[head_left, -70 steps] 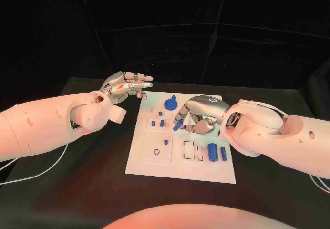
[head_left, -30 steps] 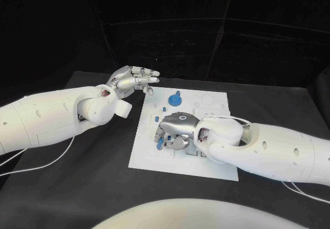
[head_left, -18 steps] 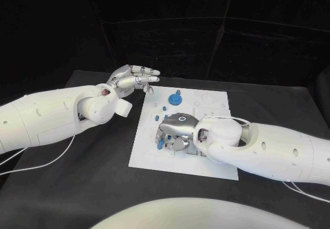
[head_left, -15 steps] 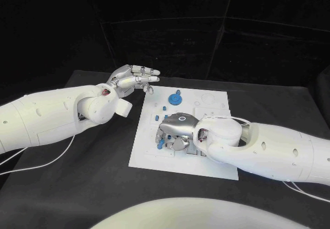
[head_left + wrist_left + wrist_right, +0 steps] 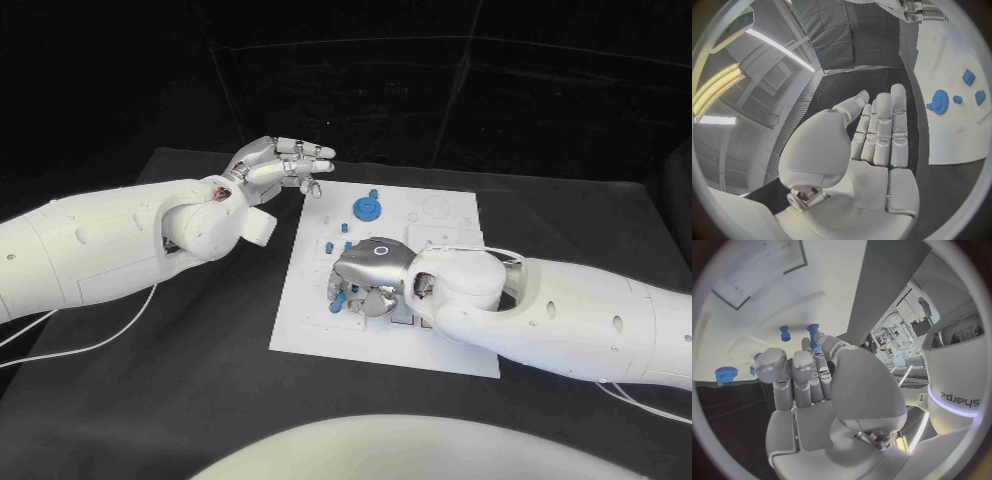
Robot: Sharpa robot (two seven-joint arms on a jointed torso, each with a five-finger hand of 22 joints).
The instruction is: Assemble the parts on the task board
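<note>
The white task board (image 5: 310, 335) lies in the middle of the black table. My right hand (image 5: 369, 274) hovers low over the board's left half and pinches a blue peg (image 5: 335, 300) between thumb and finger; the right wrist view shows that peg (image 5: 814, 338) upright at the fingertips (image 5: 819, 340), close to the board. Another blue peg (image 5: 784, 332) stands in the board beside it. A blue gear (image 5: 368, 208) sits near the far edge, and the left wrist view shows this gear (image 5: 940, 102) too. My left hand (image 5: 283, 164) is raised by the board's far left corner, fingers straight, holding nothing.
Small blue parts (image 5: 338, 244) stand in the board between the gear and my right hand. Outlined recesses (image 5: 437, 212) mark the far right of the board. A white cable (image 5: 80, 348) trails over the table under my left arm.
My right hand has carried the blue peg from the board's middle toward its left half and lower. Over the last second it barely shifts. The left hand stays put.
</note>
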